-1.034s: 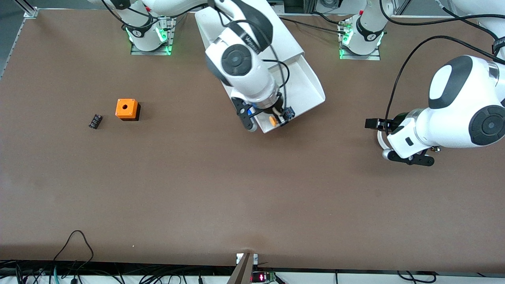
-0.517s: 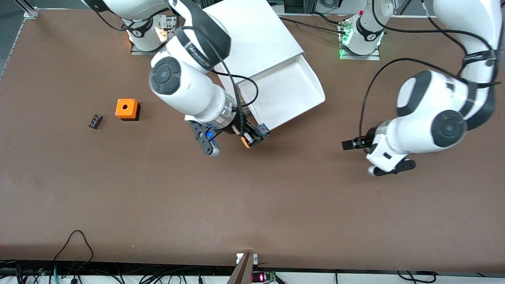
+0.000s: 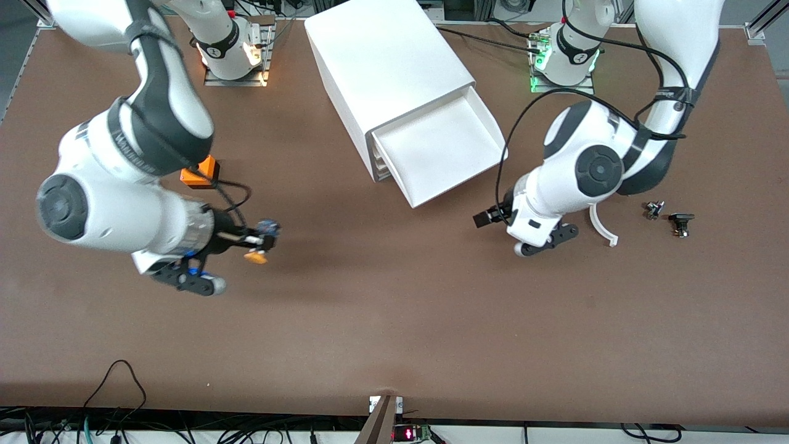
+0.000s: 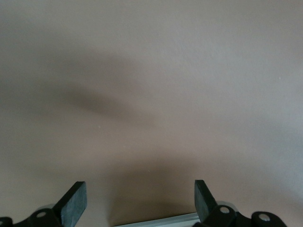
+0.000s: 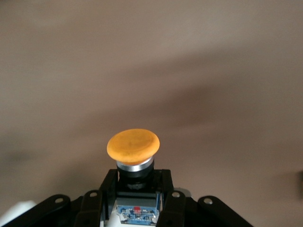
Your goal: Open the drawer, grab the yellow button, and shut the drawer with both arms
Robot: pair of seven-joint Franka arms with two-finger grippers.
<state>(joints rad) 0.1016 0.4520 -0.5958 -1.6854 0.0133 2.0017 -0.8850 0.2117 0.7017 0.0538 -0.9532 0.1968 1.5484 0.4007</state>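
Note:
The white cabinet (image 3: pixel 388 61) stands at the back middle of the table. Its top drawer (image 3: pixel 459 185) is pulled out and looks empty. My right gripper (image 3: pixel 257 242) is shut on the button (image 3: pixel 255 257) and holds it over bare table, beside the orange cube. In the right wrist view the button's orange-yellow cap (image 5: pixel 133 145) sticks out past the right gripper (image 5: pixel 137 189), which clamps its black body. My left gripper (image 3: pixel 484 219) is over bare table, beside the open drawer's front corner toward the left arm's end. In the left wrist view the left gripper (image 4: pixel 139 201) is open and empty.
An orange cube (image 3: pixel 203 172) sits partly hidden under the right arm. A white curved part (image 3: pixel 601 225) and two small dark parts (image 3: pixel 653 209) (image 3: pixel 681 222) lie toward the left arm's end. Cables run along the table's near edge.
The right gripper carried the button out of the drawer and across toward the right arm's end. The left arm swung in toward the open drawer, uncovering the small parts.

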